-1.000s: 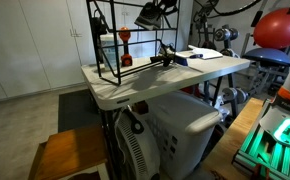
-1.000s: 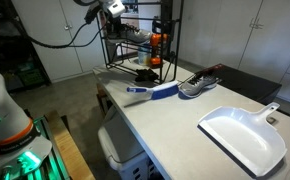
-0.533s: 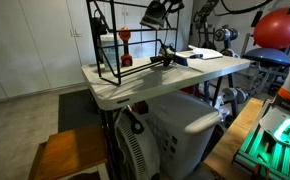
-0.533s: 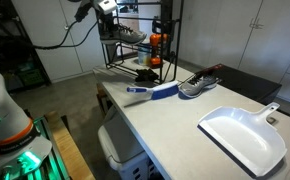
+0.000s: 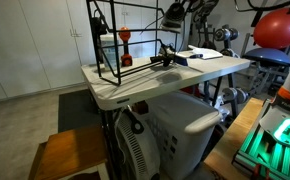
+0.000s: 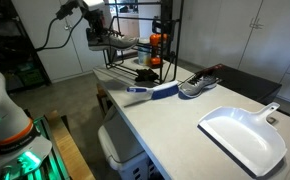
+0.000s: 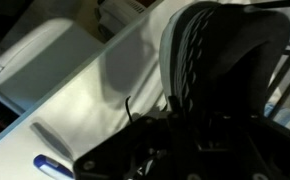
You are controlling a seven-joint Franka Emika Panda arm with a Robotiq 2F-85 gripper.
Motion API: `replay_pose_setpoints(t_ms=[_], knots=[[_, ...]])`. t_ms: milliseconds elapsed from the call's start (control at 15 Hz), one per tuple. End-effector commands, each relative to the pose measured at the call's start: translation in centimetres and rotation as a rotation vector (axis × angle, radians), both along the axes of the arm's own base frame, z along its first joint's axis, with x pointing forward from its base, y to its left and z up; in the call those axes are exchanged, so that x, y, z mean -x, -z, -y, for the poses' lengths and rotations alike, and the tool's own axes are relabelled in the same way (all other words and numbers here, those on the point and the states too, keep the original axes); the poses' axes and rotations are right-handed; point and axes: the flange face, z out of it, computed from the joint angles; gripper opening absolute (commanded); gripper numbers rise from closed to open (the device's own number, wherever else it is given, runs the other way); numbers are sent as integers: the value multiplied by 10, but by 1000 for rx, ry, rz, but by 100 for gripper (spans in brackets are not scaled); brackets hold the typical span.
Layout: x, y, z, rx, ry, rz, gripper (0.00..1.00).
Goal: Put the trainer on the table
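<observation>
The trainer [image 5: 172, 16] is a dark shoe with a paler sole edge, held in the air above the pale grey-white table [image 5: 135, 88]. My gripper [image 5: 179, 8] is shut on it from above. In an exterior view the trainer [image 6: 116, 43] hangs under the gripper [image 6: 102, 33], just off the outer side of the black wire rack [image 6: 145, 40] and over the table's far end [image 6: 175, 120]. In the wrist view the trainer [image 7: 220, 55] fills the upper right, with the table top [image 7: 75, 100] below. The gripper [image 7: 185, 140] is a dark blur.
On the table stand the wire rack [image 5: 105, 45], an orange drill [image 5: 125, 47], a black spidery stand [image 5: 167, 55], a blue brush [image 6: 155, 92] and a white dustpan [image 6: 243, 135]. A brown stool [image 5: 70, 155] stands on the floor, and a white appliance [image 5: 175, 130] sits under the table.
My gripper has carried the trainer sideways from in front of the rack's top to beyond its side. It has stayed shut on the shoe.
</observation>
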Motion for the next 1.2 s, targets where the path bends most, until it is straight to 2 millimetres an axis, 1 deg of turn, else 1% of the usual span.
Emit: replay_pose_setpoints(t_ms=[0, 200, 267, 333, 467, 533, 667, 800, 867, 933, 1000, 1067, 1133], knots=[[34, 7, 32, 169, -6, -67, 3], [50, 20, 53, 260, -92, -174, 3], [55, 26, 62, 293, -119, -208, 3], [59, 32, 76, 345, -120, -238, 3], [67, 40, 112, 438, -151, -270, 3], [68, 44, 130, 493, -175, -267, 3], [73, 53, 167, 536, -212, -295, 3], [83, 60, 203, 570, -241, -329, 3], [87, 61, 218, 597, -242, -342, 3], [91, 60, 234, 619, -204, -318, 3], [86, 59, 213, 571, -211, -333, 3], [89, 61, 223, 569, -200, -333, 10], [90, 62, 224, 567, -199, -336, 10]])
